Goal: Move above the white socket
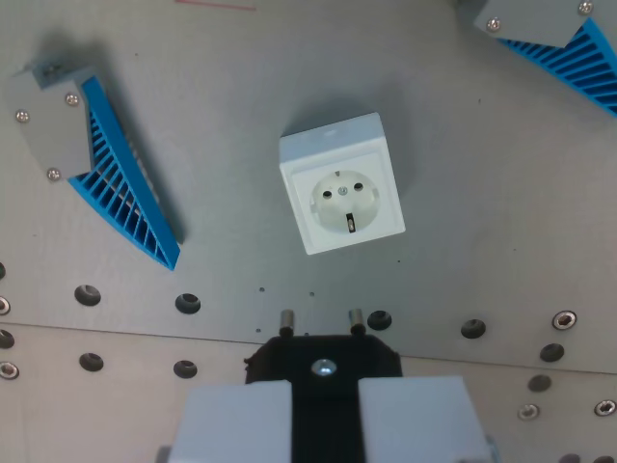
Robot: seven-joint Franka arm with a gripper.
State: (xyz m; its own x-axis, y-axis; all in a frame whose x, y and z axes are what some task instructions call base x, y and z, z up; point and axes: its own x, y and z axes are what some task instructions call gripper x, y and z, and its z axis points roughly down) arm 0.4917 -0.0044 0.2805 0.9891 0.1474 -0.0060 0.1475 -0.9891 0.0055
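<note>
The white socket point(341, 182) lies flat on the grey plate near the middle of the wrist view, slightly turned, its round face with two holes and an earth pin facing up. My gripper point(325, 391) is at the bottom edge, below the socket in the picture and apart from it. Its two pale fingers point(236, 420) are shut on a black plug point(323, 357). The plug's two metal pins point(286, 318) point toward the socket.
A grey bracket with blue ribbed fins point(120, 188) lies at the wrist view's left. A second one point(569, 48) is at the top right corner. A row of holes and screws point(188, 303) runs across the plate near the gripper.
</note>
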